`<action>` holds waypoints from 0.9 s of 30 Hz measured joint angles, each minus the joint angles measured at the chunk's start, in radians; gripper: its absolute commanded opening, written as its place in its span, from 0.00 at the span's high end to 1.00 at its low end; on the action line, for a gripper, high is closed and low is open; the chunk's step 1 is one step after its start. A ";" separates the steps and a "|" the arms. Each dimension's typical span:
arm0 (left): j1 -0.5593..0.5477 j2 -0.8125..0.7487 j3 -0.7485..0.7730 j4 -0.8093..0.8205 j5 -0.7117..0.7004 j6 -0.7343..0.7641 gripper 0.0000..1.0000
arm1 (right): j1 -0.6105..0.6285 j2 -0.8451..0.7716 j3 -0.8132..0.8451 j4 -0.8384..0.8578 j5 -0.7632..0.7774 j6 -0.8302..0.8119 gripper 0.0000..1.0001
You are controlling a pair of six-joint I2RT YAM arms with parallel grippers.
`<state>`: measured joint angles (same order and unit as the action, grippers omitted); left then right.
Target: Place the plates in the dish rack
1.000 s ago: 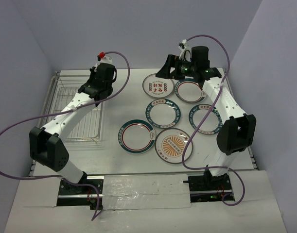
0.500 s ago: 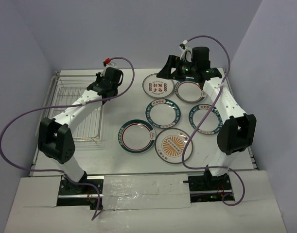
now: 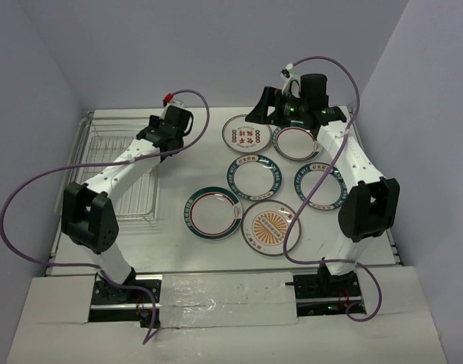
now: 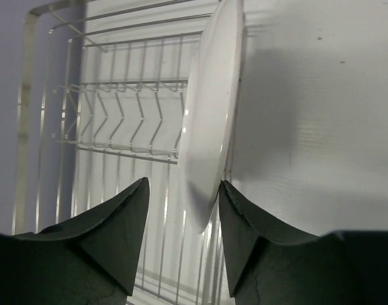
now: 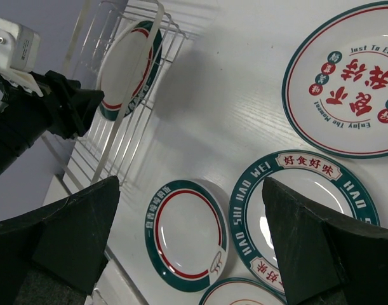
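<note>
One plate [image 4: 209,127] stands on edge, nearly upright, in the dish rack [image 4: 117,114], on the side nearest the loose plates. Its thin rim runs straight away from the left fingers [image 4: 111,235]. These are partly spread, one on each side of the plate's lower rim, and clamp nothing. The right-hand one sits just beside the rim, and I cannot tell whether it touches. Six more plates [image 3: 212,212] lie flat on the surface [image 3: 178,250], all to the right of the rack. The right fingers [image 5: 73,235] are spread wide and empty above the far ones, so that arm looks nearer the next pick. Below them a red-lettered plate [image 5: 346,82] reads "Enjoy The Moment", and a teal-rimmed plate [image 5: 314,181] reads "HAO SHI HAO WEI".
</note>
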<state>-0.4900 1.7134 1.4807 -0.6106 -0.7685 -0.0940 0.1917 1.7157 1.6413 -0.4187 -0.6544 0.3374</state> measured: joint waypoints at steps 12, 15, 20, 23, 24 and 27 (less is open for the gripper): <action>0.022 -0.080 0.039 -0.056 0.412 -0.034 0.04 | 0.010 0.025 0.001 -0.087 -0.050 -0.178 0.01; 0.081 -0.140 0.088 -0.060 0.581 -0.051 0.01 | 0.050 0.061 0.010 -0.164 -0.047 -0.294 0.03; 0.203 -0.267 0.119 -0.034 0.838 -0.062 0.01 | 0.238 0.156 0.047 -0.296 -0.019 -0.492 0.08; 0.243 -0.346 0.059 0.022 0.975 -0.059 0.01 | 0.360 0.233 0.081 -0.352 -0.008 -0.582 0.09; 0.254 -0.375 0.018 0.045 1.012 -0.060 0.01 | 0.395 0.266 0.101 -0.375 -0.007 -0.610 0.10; 0.282 -0.451 -0.095 0.065 1.108 -0.047 0.01 | 0.458 0.380 0.190 -0.441 -0.005 -0.682 0.11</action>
<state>-0.2081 1.2629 1.3853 -0.5453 0.3397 -0.1410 0.6495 2.0953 1.8313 -0.8593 -0.6594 -0.3447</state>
